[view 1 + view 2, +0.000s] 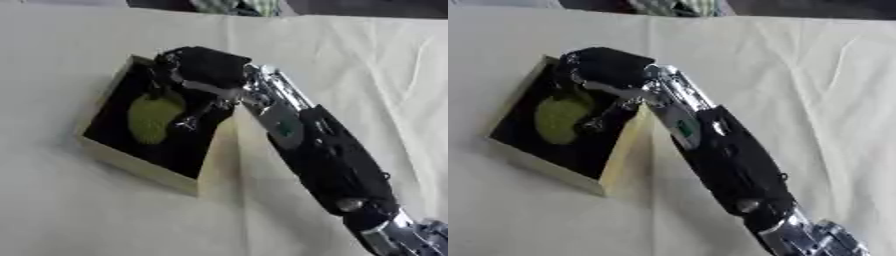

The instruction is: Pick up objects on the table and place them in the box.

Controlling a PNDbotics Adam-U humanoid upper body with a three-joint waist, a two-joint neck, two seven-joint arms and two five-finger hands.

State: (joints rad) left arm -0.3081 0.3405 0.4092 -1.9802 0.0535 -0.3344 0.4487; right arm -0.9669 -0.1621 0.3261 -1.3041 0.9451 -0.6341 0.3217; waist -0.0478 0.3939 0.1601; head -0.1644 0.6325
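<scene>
Left eye view: right robot hand (197,67) reaching from the lower right corner across the desk (367,65), draped in pale cloth, and poised over the far side of the box (144,167). Fingers (186,121) pointing down into the box, straight rather than curled, closed around nothing (released, as far as can be seen). Yellow-green object (150,119), rounded, lying on the dark floor of the box toward its left part, just beside the lowered fingertips; touching or not, cannot tell. Box pale-walled, square, sitting askew on the left half of the desk, black forearm (337,165) passing over its right corner.

Right eye view: same arrangement, shifted a little leftward. Box (553,175) near the left edge, yellow-green object (557,120) inside it on the dark lining. Right robot hand (601,65) above the box's far side, one slim finger (592,124) slanting down beside the object. Silver wrist (671,97) over the box's right wall. Striped fabric (671,7) at the far edge beyond the desk. Left robot hand out of sight.
</scene>
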